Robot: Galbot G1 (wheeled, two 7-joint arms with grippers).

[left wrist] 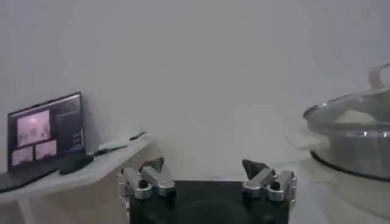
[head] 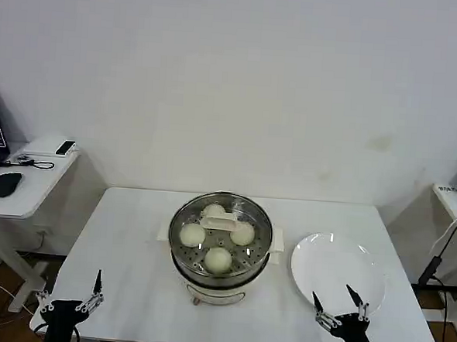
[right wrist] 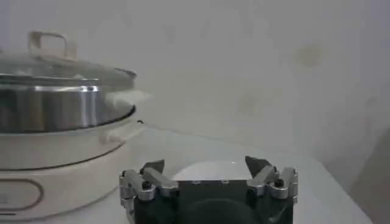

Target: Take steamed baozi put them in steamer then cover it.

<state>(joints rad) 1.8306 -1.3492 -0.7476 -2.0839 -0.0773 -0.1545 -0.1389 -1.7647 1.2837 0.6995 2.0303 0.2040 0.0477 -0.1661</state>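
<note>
The steamer [head: 220, 288], a shiny steel pot on a white base, stands mid-table. Several cream-white baozi [head: 218, 259] rest on its perforated tray. The clear glass cover [head: 253, 217] with its white bar handle [head: 221, 222] sits on the pot. My left gripper [head: 72, 294] hovers open at the table's front left corner, well away from the pot. My right gripper [head: 332, 294] is open over the front edge of the white plate [head: 339, 263]. From the left wrist, the left gripper [left wrist: 207, 163] is empty, the steamer [left wrist: 359, 152] to one side. From the right wrist, the right gripper [right wrist: 206, 163] is empty beside the covered steamer [right wrist: 55, 109].
A small side table [head: 33, 186] to the left carries a laptop [left wrist: 46, 131], a mouse [head: 6, 183] and a phone. Another white ledge [head: 453, 202] with a hanging cable is at the right. A plain white wall is behind.
</note>
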